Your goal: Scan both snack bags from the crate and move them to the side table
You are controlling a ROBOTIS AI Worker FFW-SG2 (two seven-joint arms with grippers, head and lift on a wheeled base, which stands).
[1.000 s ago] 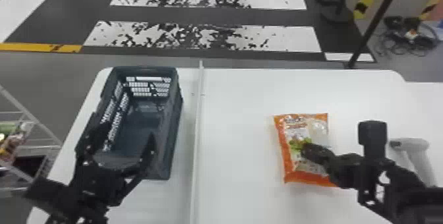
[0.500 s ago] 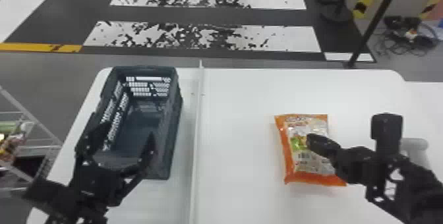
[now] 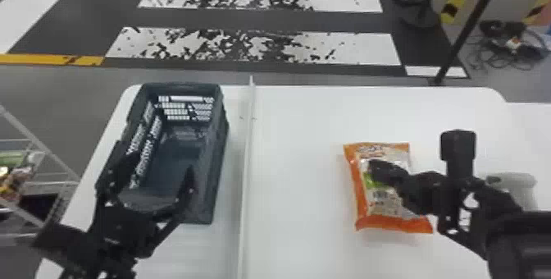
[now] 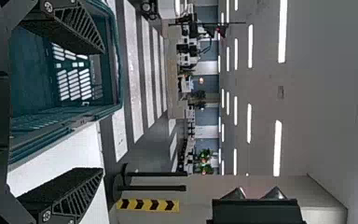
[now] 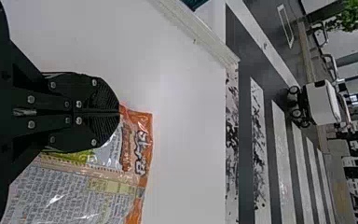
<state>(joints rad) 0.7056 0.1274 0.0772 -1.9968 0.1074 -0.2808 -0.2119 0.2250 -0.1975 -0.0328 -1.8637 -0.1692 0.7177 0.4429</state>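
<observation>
- One bag (image 3: 381, 206) out of the crate (image 3: 216, 163), flat on the table (image 3: 299, 175), right of the divider (image 3: 247, 155); perhaps partway through the task.
- Cannot tell whether scanned; likely still due: any scan with the scanner (image 3: 520, 186), then final transfer.
- Right gripper (image 5: 119, 112) clenched over the bag, apparently grasping nothing.
- Left gripper (image 4: 103, 111) released, by the crate.
- Bold print on the bag's orange edge; finer lines too small to read.
</observation>
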